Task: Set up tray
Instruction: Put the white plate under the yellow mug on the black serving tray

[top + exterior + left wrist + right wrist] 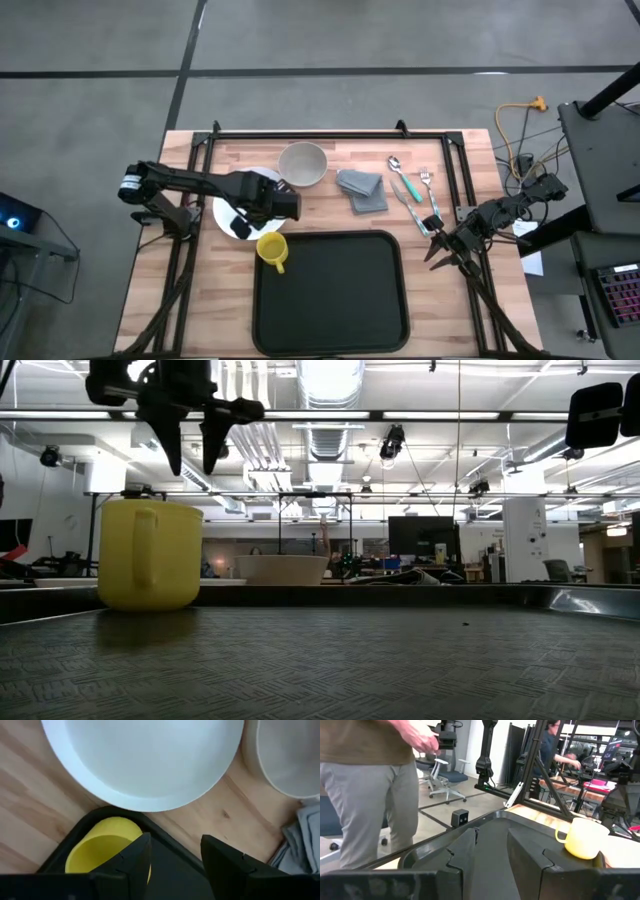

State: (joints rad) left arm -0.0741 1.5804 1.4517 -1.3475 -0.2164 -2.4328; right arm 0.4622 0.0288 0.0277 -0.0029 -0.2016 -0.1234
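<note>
The black tray [340,300] lies at the table's near middle. A yellow mug [272,248] stands upright on its base in the tray's far left corner, and it also shows in the low view [150,555]. My left gripper [242,226] hangs above and just beyond the mug, over the near edge of a white plate [228,208]. It points down, open, with nothing between its fingers [135,862]. My right gripper [440,255] waits level beside the tray's right edge, open and empty [492,855].
Beyond the tray stand a beige bowl [302,163], a folded grey napkin [362,190] and a spoon, knife and fork [410,190] on the bare wood. A black frame [330,133] borders the table's far edge. A person [370,785] stands beside the table.
</note>
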